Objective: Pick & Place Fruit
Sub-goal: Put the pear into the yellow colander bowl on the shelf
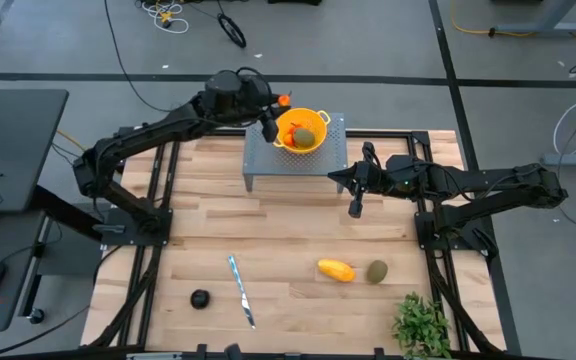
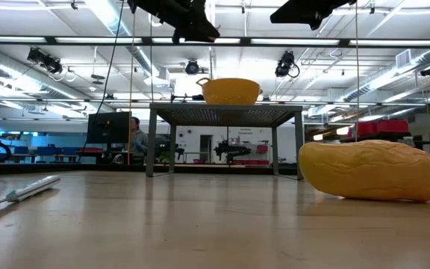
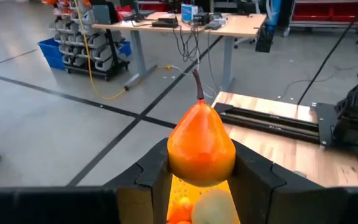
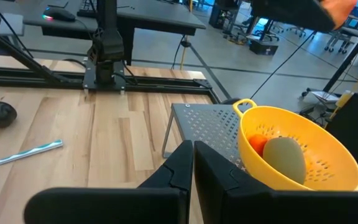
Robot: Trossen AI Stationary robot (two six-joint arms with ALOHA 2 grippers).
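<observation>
My left gripper (image 1: 277, 108) is shut on an orange-red, pear-shaped fruit (image 3: 201, 146) just over the left rim of the yellow colander (image 1: 301, 130). The colander stands on a grey perforated stand (image 1: 333, 150) at the table's far middle. It holds an olive-green oval (image 1: 307, 136) and small orange-red pieces (image 3: 180, 210). My right gripper (image 1: 356, 207) hangs shut in the air, right of the stand. On the near table lie a yellow-orange oblong (image 1: 335, 270), an olive-green oval (image 1: 377, 271) and a dark round fruit (image 1: 200, 298). My left gripper pinches the pear-shaped fruit's wide lower body (image 3: 178, 163) between its two fingers (image 3: 151, 174), one on each side. The fingers come nearly level from the table's left. The fruit stands upright, stem (image 3: 197, 86) up, lifted clear above the colander.
A slim silver knife (image 1: 241, 290) lies on the near table between the dark fruit and the oblong. A leafy green plant (image 1: 423, 325) sits at the near right corner. Black rails (image 1: 158, 190) run along both sides of the wooden top.
</observation>
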